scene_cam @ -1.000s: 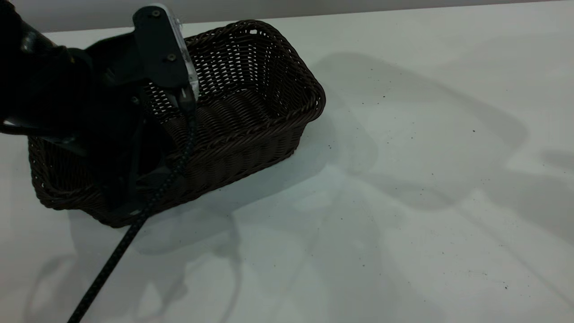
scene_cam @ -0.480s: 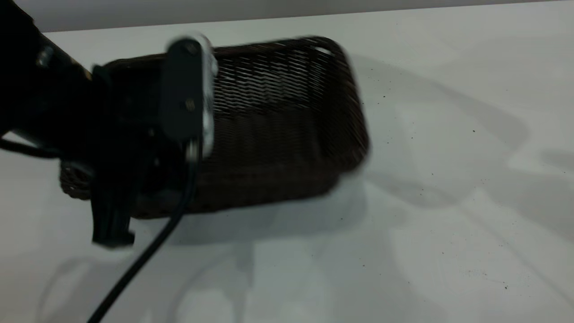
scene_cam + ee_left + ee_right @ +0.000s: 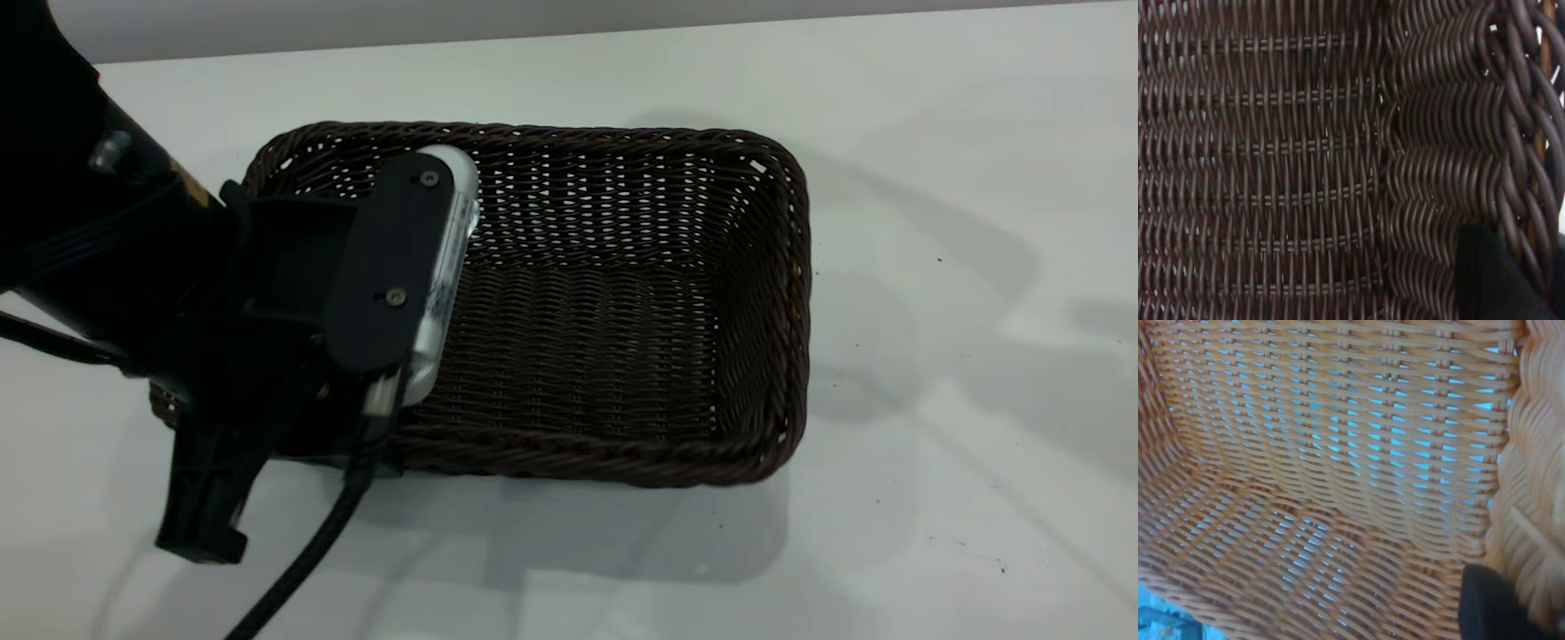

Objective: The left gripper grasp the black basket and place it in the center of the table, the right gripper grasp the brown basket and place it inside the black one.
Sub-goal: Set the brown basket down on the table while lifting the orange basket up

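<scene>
The black basket (image 3: 613,320) is held up off the table (image 3: 933,178) by the left gripper, tilted, its long sides running left to right, roughly in the middle of the exterior view and a little to the left. Its braided rim is showing all the way round except at the left end, where the left gripper (image 3: 267,418) is covering it. That gripper is reaching in from the left and hanging over the basket's left end; one black finger (image 3: 204,498) is pointing down outside the near-left corner and ending just beside the basket wall, above the table. The other finger is hidden behind the gripper's body, but the gripper is clenched on the rim. Its black plate and silver-white module are lying over the basket's left interior, and a black cable (image 3: 302,560) is trailing from it toward the near edge.

In the left wrist view, the basket's dark weave (image 3: 1285,160) is filling the frame, with the braided rim along one side and a black finger (image 3: 1491,280) just beside it.

In the right wrist view, the brown basket (image 3: 1338,467) is filling the frame, orange-tan and open-woven. A black fingertip (image 3: 1498,603) is showing beside its thick rim; whether the right gripper is gripping the rim cannot be told.
</scene>
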Motion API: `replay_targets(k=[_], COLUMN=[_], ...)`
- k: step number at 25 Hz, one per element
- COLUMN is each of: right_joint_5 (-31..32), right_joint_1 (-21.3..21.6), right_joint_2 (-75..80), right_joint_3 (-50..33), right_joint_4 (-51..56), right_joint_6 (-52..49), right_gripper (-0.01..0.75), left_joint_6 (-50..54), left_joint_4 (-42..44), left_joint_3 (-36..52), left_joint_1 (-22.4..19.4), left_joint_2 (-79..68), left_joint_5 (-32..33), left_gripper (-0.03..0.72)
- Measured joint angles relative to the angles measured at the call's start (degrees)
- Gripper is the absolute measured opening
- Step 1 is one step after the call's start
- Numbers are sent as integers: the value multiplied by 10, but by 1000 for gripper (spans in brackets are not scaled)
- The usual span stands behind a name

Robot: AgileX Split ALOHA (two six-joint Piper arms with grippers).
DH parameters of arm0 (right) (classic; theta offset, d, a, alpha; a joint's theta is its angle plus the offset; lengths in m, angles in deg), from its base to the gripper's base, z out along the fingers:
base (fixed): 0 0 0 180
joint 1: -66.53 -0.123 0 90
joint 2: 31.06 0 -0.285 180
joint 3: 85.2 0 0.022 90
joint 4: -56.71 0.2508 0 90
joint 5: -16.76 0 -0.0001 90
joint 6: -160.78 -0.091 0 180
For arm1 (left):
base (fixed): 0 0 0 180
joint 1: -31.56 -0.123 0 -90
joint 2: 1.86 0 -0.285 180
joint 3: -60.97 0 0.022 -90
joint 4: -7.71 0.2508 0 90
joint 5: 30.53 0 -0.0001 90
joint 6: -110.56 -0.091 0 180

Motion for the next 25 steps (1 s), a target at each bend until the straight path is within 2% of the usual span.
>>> replay_targets(k=[4,19,21,25], right_joint_5=[3,1,1,1], right_joint_1=[0,0,0,0], right_joint_2=[0,0,0,0], right_joint_3=[0,0,0,0], right_joint_4=[-1,-1,0,0], right_joint_6=[4,11,12,12], right_gripper=[107,107,107,107], left_joint_6=[41,25,25,25], left_joint_4=[-35,-31,-31,-30], left_joint_3=[0,1,1,2], left_joint_1=[-1,-1,-1,-1], left_joint_2=[0,6,15,29], left_joint_5=[4,14,20,8], left_gripper=[132,139,183,383])
